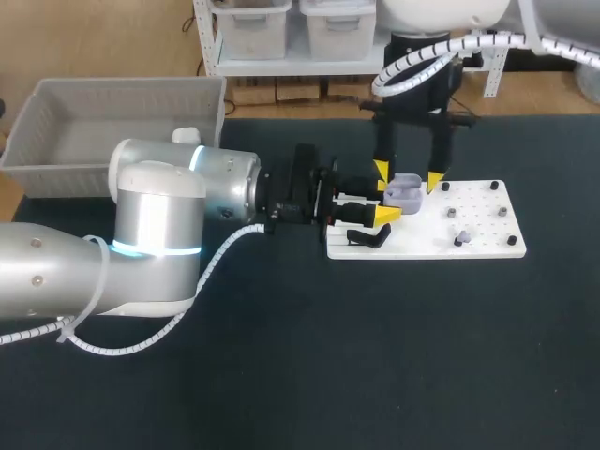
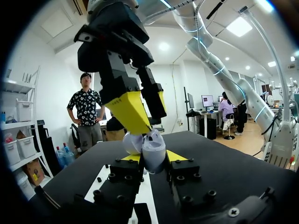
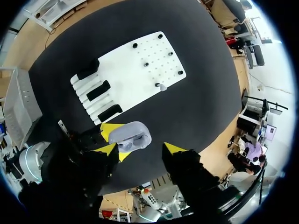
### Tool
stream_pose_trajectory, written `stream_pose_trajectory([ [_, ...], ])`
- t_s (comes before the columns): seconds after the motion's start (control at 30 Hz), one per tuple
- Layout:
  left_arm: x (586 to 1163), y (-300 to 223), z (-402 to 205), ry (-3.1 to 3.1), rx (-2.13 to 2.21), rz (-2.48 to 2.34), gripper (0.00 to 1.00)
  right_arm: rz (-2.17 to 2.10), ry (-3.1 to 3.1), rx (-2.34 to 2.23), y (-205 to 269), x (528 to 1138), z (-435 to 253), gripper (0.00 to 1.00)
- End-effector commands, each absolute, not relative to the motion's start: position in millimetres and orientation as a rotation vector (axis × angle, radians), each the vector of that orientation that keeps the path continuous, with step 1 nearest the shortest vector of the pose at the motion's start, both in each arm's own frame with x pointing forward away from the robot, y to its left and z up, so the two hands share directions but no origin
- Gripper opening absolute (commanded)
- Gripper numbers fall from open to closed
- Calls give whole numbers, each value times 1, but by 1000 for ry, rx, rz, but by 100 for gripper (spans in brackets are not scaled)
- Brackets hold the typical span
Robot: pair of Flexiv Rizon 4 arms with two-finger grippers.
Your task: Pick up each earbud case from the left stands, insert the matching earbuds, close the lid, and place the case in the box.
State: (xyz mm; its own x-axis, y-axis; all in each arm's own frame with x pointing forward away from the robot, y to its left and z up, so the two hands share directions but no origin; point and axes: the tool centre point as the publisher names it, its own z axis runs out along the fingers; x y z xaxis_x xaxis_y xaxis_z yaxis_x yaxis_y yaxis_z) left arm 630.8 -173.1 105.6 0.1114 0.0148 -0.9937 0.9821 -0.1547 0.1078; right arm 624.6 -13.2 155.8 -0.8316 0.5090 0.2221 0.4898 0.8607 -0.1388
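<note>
Table (image 1: 375, 356): one, dark.
Box (image 1: 122, 86): one, grey, at table's 10 o'clock; I judge it is there for finished cases.
Board (image 1: 487, 202): one, white, at 3 o'clock from centre.
Left tool (image 2: 153, 158): clamped on case (image 3: 131, 134), lid open, over board's 10 o'clock part, likely to keep it steady for loading.
Right tool (image 1: 407, 175): above case, fingers apart, nothing held.
Stands (image 3: 98, 91): three, black, seem bare.
Case: one.
Earbuds (image 1: 451, 214): one small grey piece, I think, at board's 4 o'clock.

Pale earbud case (image 3: 131, 134) in left end effector (image 3: 117, 141), above white board (image 3: 135, 74).
</note>
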Motion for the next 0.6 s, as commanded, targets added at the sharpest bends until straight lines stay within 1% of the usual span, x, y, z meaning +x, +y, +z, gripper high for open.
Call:
stream_pose_trajectory([
  [0.03, 631, -174, 106, 1065, 1390, -1226, 0, 13, -2851, -734, -21, 604, 163, 94],
  [0.1, 631, -174, 106, 1065, 1390, -1226, 0, -26, -2911, -683, -22, 598, 168, 91],
  [0.13, 631, -174, 106, 1065, 1390, -1226, 0, -46, -2968, -617, -23, 594, 171, 87],
  [0.17, 631, -174, 106, 1065, 1390, -1226, 0, -51, -3030, -538, -23, 591, 173, 87],
  [0.2, 631, -174, 106, 1065, 1390, -1226, 0, -46, -3078, -511, -24, 587, 174, 91],
  [0.23, 631, -174, 106, 1065, 1390, -1226, 0, -35, -3138, -424, -25, 582, 175, 90],
  [0.27, 631, -174, 106, 1065, 1390, -1226, 0, 18, -3181, -365, -27, 578, 174, 91],
  [0.3, 631, -174, 106, 1065, 1390, -1226, 0, 41, -3209, -352, -29, 575, 172, 98],
  [0.33, 631, -174, 106, 1065, 1390, -1226, 0, 3, -3247, -349, -33, 572, 172, 98],
  [0.37, 631, -174, 106, 1065, 1390, -1226, 0, -8, -3269, -356, -37, 570, 173, 96],
  [0.57, 631, -174, 106, 1065, 1390, -1226, 0, -67, -3374, -413, -60, 562, 175, 98],
  [0.6, 631, -174, 106, 1065, 1390, -1226, 0, -71, -3383, -419, -62, 562, 175, 96],
])
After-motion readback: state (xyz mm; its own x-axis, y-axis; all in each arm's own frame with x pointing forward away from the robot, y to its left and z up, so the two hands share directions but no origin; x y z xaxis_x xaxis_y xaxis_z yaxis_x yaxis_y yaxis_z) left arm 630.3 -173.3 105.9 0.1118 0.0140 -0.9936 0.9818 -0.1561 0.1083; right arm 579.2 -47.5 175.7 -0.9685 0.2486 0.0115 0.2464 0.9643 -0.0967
